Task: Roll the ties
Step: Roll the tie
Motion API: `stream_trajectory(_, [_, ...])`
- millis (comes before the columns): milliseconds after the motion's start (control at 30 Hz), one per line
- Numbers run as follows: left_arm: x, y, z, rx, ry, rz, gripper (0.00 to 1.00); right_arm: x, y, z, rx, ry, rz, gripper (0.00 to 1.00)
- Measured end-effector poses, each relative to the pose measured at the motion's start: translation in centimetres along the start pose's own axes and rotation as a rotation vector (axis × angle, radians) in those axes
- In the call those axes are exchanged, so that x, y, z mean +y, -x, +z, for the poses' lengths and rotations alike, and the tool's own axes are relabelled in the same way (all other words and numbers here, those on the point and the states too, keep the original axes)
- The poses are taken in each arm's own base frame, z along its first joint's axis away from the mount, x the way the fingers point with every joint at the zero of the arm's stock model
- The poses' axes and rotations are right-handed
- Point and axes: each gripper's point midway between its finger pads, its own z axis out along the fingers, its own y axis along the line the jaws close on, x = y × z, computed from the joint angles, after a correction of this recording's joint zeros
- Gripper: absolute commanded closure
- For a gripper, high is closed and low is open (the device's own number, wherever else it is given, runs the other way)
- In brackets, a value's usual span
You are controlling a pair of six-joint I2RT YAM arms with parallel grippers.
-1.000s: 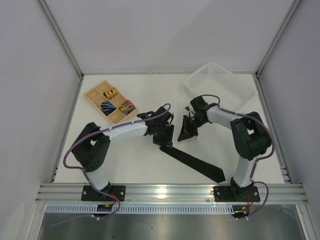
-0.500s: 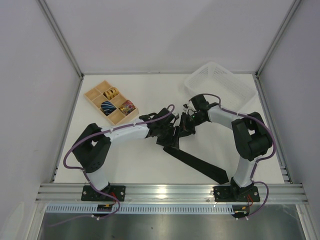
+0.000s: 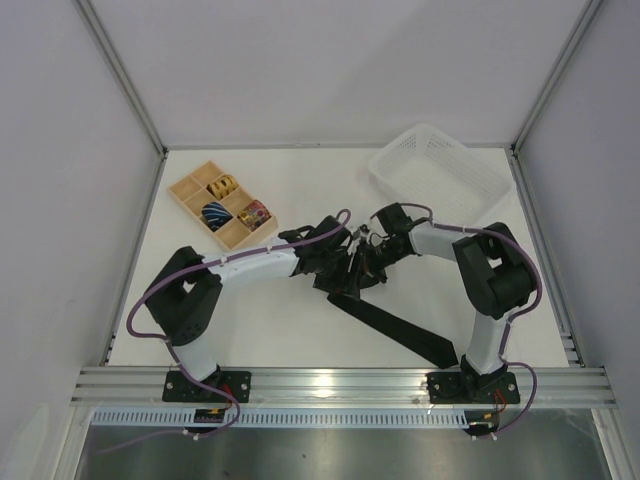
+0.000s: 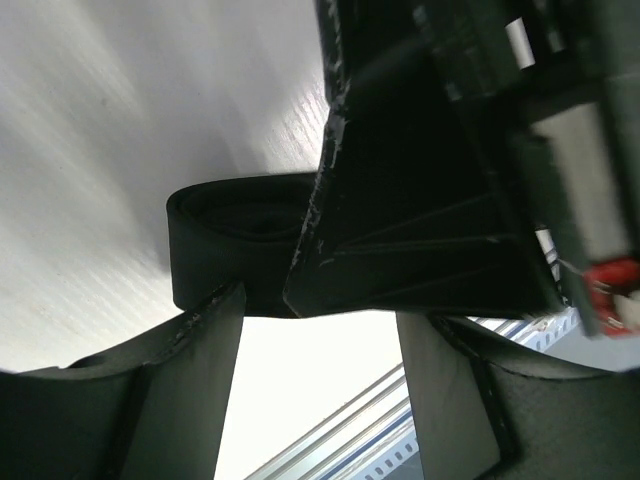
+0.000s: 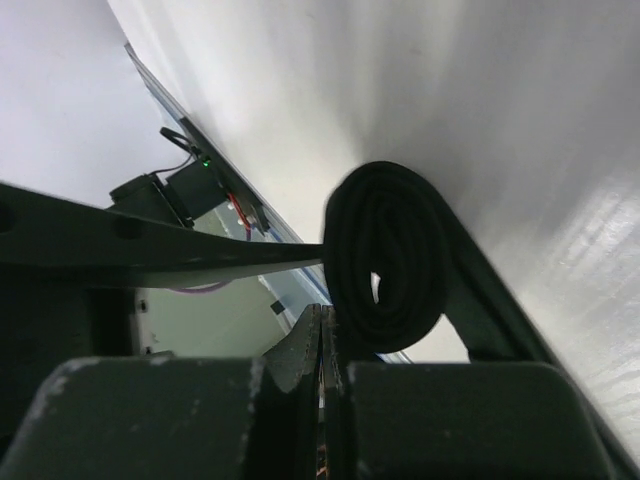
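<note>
The tie [image 3: 400,325] lies about the middle of the bench [image 3: 300,180], part rolled. Its coil [image 5: 390,255] sits between the two arms, and the unrolled length runs off towards the near right corner, the pointed wide end stopping short of the near edge beside the right arm's base. So the long axis of the loose strip slants from the centre to that corner, and any further rolling has to travel that way. The right fingers [image 5: 322,345] are pressed together, their tips against the coil's rim and in line with its spiral face. Whether a layer of cloth is pinched between them cannot be told. The left fingers [image 4: 222,320] stand well apart and hold nothing, with bare bench showing in the gap. The coil lies just beyond their tips and off to one side, not between them. Both arms are about equally near, but the right one's dark body crowds over the coil and blocks much of the left fingers' way in, so a closing move would likely need them to shift sideways first. A compartmented wooden tray [image 3: 188,190] towards the far left corner and a white basket [image 3: 440,175] in the far right corner are well apart from all this.
</note>
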Motion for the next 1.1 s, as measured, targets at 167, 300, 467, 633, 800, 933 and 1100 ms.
stream_trajectory(167, [-0.1,0.0,0.0,0.0,-0.004,0.005,0.33,-2.0,-1.2,0.7,0.031,-0.02,0.046,0.98])
stream_trajectory(300, [-0.2,0.0,0.0,0.0,-0.007,0.009,0.3,-3.1,-1.5,1.1,0.035,-0.04,0.061,0.99])
stream_trajectory(467, [-0.1,0.1,-0.2,0.0,-0.012,0.005,0.26,-3.6,-1.4,1.4,0.033,-0.046,0.056,0.99])
stream_trajectory(633, [0.5,1.7,-2.0,-0.019,-0.08,-0.051,0.25,-3.9,-1.5,1.5,0.033,-0.043,0.046,0.99])
stream_trajectory(800, [2.8,4.1,-3.4,-0.063,-0.139,-0.144,0.25,-4.4,-2.3,1.4,0.05,-0.029,0.053,0.99])
stream_trajectory(933, [2.6,3.2,-2.8,-0.026,-0.202,-0.174,0.26,-4.5,-2.5,1.3,0.056,-0.016,0.053,0.99])
stream_trajectory(1100, [2.5,0.8,-1.1,0.049,-0.252,-0.222,0.27,-4.6,-2.5,1.3,0.054,-0.008,0.05,0.99])
